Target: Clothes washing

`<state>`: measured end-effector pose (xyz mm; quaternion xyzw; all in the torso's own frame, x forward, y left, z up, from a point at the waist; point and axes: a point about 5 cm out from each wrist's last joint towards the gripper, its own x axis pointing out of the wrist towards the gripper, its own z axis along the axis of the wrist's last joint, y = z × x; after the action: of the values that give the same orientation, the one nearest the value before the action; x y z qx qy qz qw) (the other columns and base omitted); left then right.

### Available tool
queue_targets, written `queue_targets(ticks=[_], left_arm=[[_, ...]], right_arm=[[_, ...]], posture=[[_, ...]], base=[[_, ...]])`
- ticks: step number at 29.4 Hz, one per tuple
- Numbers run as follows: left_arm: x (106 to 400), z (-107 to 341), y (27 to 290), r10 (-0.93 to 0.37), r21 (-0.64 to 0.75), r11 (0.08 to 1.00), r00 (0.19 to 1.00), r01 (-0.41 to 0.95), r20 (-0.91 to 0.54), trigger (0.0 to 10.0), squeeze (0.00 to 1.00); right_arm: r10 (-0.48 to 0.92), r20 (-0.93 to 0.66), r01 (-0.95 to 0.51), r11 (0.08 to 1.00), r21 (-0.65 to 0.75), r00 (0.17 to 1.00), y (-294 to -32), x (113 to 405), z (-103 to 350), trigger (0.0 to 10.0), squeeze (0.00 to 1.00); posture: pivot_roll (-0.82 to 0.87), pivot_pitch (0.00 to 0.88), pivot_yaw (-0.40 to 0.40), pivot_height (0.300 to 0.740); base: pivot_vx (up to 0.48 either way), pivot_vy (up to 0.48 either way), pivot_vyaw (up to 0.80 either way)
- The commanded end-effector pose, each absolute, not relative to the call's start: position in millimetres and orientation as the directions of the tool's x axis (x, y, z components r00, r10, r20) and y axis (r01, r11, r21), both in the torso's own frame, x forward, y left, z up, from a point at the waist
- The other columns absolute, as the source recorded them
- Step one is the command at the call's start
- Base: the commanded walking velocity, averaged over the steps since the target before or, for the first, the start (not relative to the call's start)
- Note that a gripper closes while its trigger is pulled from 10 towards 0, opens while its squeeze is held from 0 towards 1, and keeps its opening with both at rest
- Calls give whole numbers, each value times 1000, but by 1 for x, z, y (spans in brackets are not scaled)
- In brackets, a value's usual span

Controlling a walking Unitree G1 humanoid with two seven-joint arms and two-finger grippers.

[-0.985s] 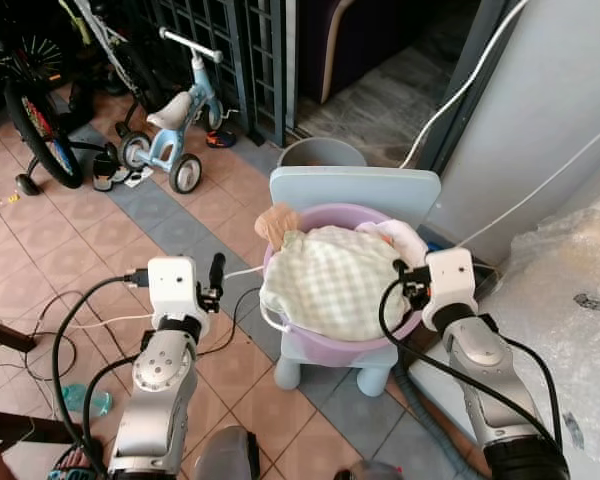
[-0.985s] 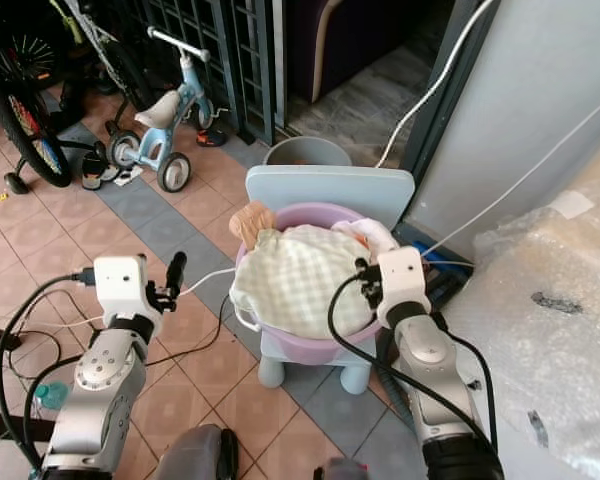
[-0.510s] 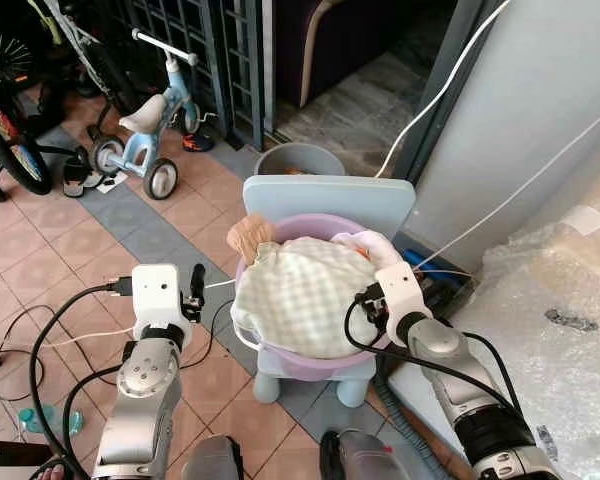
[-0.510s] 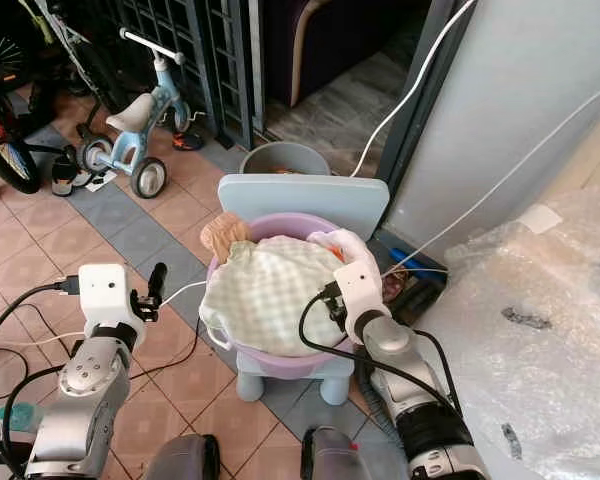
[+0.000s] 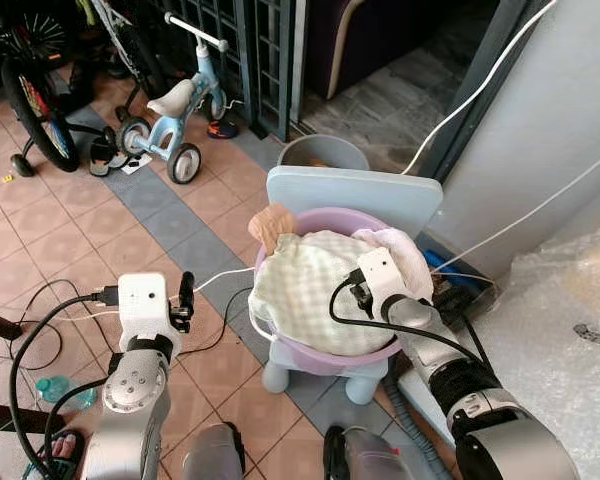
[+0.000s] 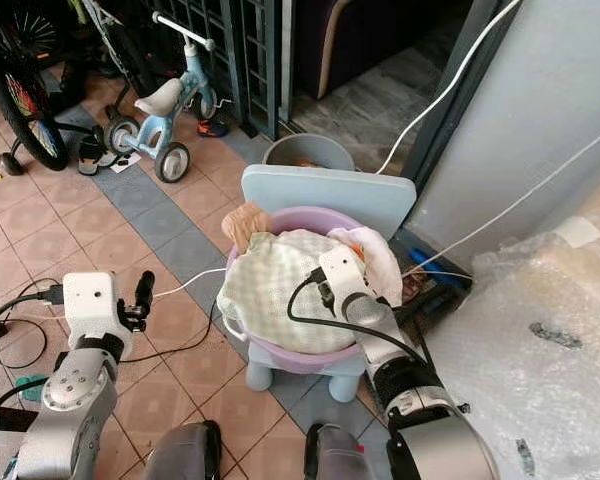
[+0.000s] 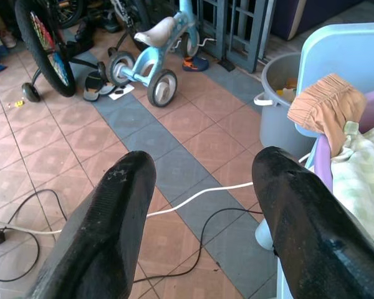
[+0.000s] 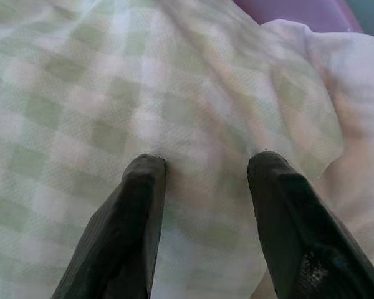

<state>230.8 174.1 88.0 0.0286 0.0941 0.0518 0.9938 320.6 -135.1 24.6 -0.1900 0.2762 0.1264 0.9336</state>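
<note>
Right gripper [image 8: 202,165] down on the checked cloth [image 5: 305,285], fingers spread apart, both fingertips [image 8: 146,168] pressed into the fabric but nothing pinched between them. Cloth heaped on top of a purple basin [image 5: 325,355] full of laundry, with a pale pink piece [image 5: 405,255] bunched at the far right side and a tan garment [image 5: 273,222] hanging over the back-left rim. Basin parked on a small light-blue chair [image 5: 355,190], seat under it, backrest behind. Grey bucket [image 5: 320,152] just behind the chair.

Left gripper [image 7: 202,180] hung out over the tiled floor [image 5: 60,240] to the left of the basin, jaws wide, holding nothing, well apart from the laundry. White cable [image 7: 193,196] and black cable [image 7: 206,233] snaked across the tiles below it.

Further back on the left: kid's blue tricycle [image 5: 185,100] and a bike wheel [image 5: 30,115]. Crinkly plastic sheet [image 5: 570,310] off on the right, grey wall [image 5: 570,110] above it.
</note>
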Motion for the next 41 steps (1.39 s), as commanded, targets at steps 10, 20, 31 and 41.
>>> queue_targets(ticks=[10, 20, 31, 41], left_arm=[[218, 89, 175, 113, 82, 992, 969, -97, -220, 10000, 0], [224, 88, 174, 104, 81, 993, 968, -88, -228, 10000, 0], [234, 88, 174, 107, 79, 993, 971, -93, -212, 10000, 0], [241, 90, 172, 132, 66, 990, 974, -122, -185, 10000, 0]], right_arm=[[133, -605, -328, 918, -223, 785, -133, 316, 13, 0, 0], [137, -592, -268, 953, -139, 795, -136, 316, 13, 0, 0], [162, -541, -205, 979, -19, 825, -141, 323, 23, 0, 0], [272, -179, -219, 937, 272, 945, -142, 333, 76, 0, 0]], posture=[[187, 248, -36, 740], [167, 237, -28, 740], [145, 190, -31, 740], [137, 154, -40, 740]], base=[[0, 0, 0], [0, 0, 0], [0, 0, 0], [0, 0, 0]])
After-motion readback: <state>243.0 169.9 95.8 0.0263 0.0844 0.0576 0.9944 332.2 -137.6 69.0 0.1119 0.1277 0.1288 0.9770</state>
